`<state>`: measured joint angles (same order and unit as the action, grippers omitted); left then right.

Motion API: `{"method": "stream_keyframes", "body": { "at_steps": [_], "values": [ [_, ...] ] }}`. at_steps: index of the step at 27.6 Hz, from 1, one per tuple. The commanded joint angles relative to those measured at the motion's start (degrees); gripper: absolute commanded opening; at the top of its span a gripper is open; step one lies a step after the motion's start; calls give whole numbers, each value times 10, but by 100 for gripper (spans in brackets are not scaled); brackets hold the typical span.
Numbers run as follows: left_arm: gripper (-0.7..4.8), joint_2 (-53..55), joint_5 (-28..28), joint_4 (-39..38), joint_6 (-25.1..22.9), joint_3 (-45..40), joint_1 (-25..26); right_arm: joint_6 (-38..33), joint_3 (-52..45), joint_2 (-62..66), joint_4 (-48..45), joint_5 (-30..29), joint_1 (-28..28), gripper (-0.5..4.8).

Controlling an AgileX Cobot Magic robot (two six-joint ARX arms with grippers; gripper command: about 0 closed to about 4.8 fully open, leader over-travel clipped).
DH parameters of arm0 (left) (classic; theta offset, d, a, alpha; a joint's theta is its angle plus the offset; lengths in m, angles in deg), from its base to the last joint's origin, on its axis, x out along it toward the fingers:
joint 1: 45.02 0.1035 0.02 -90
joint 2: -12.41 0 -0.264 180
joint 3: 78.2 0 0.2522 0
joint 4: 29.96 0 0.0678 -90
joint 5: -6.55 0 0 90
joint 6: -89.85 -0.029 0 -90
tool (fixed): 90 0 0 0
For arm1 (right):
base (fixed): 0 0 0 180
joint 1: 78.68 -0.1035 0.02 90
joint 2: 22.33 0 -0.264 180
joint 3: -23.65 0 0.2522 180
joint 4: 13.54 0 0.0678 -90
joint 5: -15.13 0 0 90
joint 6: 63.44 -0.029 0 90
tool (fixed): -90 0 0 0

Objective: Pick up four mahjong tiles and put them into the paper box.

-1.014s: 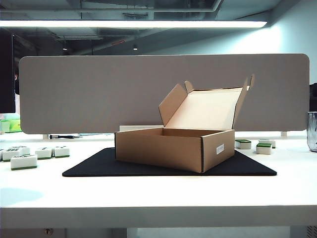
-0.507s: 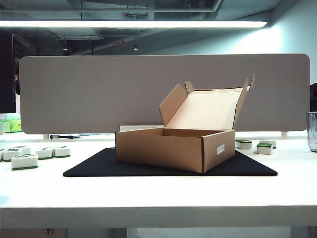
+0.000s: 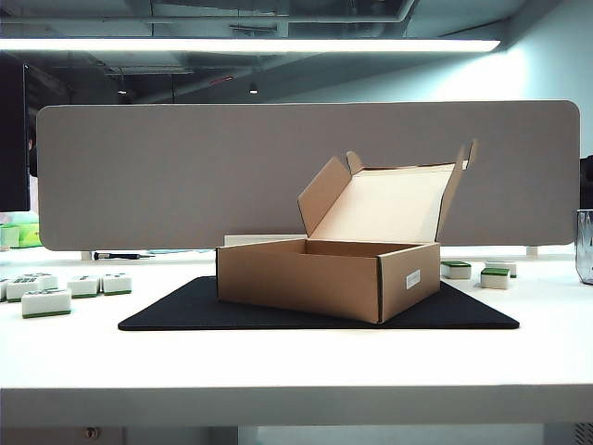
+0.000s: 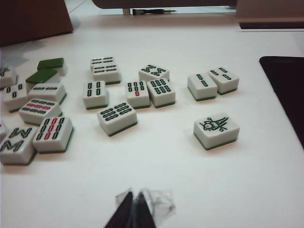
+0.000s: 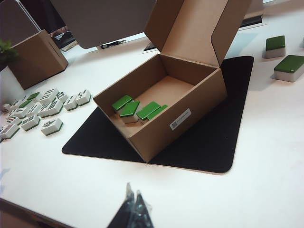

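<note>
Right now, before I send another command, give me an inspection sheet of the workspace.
Surface: white table, black mat under the box.
Job's things: paper box open, flap up; four mahjong tiles inside, green faces up.
Clutter: loose tiles left of the mat, a few more to its right; brown carton.
Grippers: left end effector shut on something see-through, above bare table near the loose tiles; right end effector shut, empty, short of the box.
Cables: nothing seen.
Surroundings: grey divider panel behind.

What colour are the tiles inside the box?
Green on top: four mahjong tiles lie green side up in the paper box. The right wrist view shows them best.
</note>
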<state>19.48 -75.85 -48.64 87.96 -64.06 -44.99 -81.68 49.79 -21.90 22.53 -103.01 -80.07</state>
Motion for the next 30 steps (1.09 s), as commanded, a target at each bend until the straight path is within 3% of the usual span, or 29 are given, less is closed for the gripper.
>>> {"method": "stream_keyframes", "body": {
  "at_steps": [1, 8, 13, 30],
  "values": [
    [-5, -18, -2, -29, 16, 0, 9, -1, 1, -5, -10, 0, 0, -1],
    [-5, -70, -17, -55, 15, 0, 11, -1, 1, -5, -10, 0, 0, -1],
    [-5, -70, -82, -57, 15, 0, 11, -1, 1, -5, -10, 0, 0, -1],
    [-5, -70, -83, -57, 15, 0, 11, -1, 1, -5, -10, 0, 0, -1]
  ]
}}
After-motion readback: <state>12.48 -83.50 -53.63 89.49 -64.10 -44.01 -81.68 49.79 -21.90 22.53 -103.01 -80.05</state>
